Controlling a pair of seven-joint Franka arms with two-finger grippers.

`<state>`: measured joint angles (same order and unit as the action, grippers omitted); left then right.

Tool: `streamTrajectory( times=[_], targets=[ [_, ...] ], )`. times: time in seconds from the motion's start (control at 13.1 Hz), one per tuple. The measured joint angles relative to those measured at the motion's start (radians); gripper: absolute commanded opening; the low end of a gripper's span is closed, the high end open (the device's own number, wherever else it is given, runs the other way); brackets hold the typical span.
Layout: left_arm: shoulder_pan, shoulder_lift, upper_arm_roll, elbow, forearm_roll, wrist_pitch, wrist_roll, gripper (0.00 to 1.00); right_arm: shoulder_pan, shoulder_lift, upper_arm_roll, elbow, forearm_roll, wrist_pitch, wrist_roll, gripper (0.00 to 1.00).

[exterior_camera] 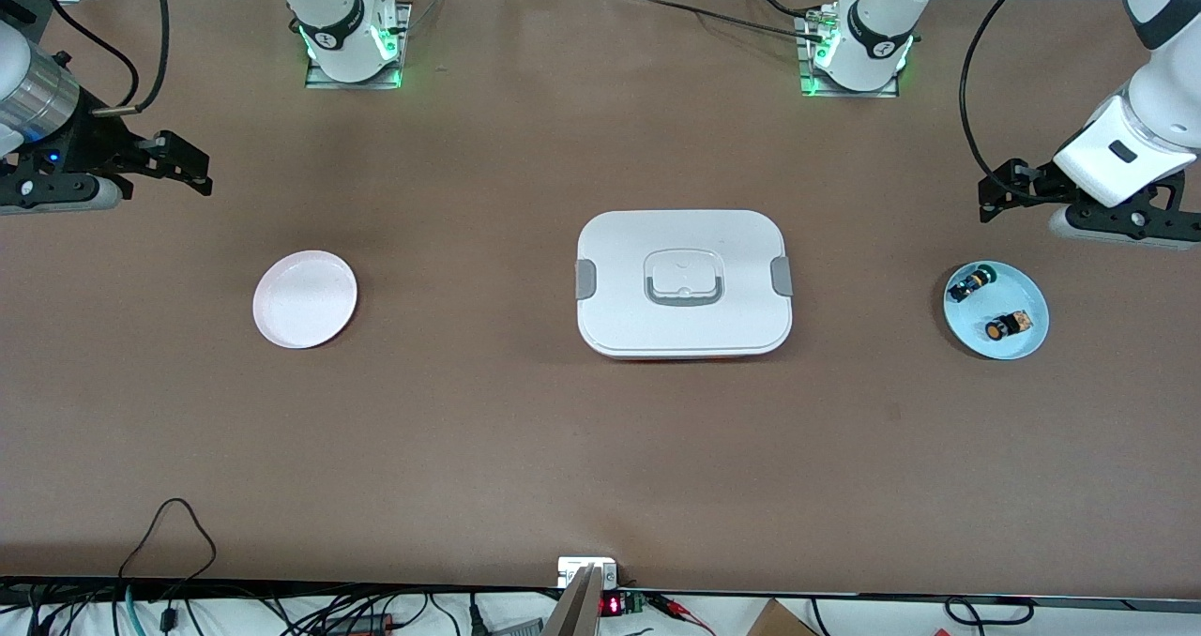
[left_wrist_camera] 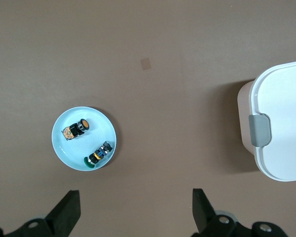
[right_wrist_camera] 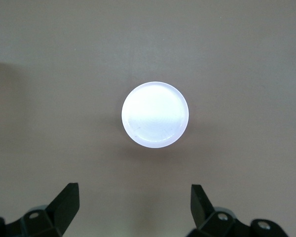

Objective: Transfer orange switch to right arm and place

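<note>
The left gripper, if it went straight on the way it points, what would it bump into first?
Probably bare table. The open left gripper points down at brown tabletop between the light blue dish and the white lidded box; depth is unclear.

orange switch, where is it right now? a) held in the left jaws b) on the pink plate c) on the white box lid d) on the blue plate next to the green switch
d: the orange switch lies on the blue plate together with the green switch, toward the left arm's end of the table; neither gripper holds anything.
</note>
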<state>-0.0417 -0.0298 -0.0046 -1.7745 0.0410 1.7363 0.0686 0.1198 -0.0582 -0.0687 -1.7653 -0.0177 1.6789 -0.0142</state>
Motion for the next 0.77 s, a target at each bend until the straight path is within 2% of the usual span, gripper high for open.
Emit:
streamTrajectory(
  times=[0.77],
  targets=[
    [0.000, 0.000, 0.000, 0.000, 0.000, 0.000, 0.002, 1.00, 0.000, 0.004, 0.000, 0.012, 0.000, -0.003, 0.000, 1.00]
  ],
)
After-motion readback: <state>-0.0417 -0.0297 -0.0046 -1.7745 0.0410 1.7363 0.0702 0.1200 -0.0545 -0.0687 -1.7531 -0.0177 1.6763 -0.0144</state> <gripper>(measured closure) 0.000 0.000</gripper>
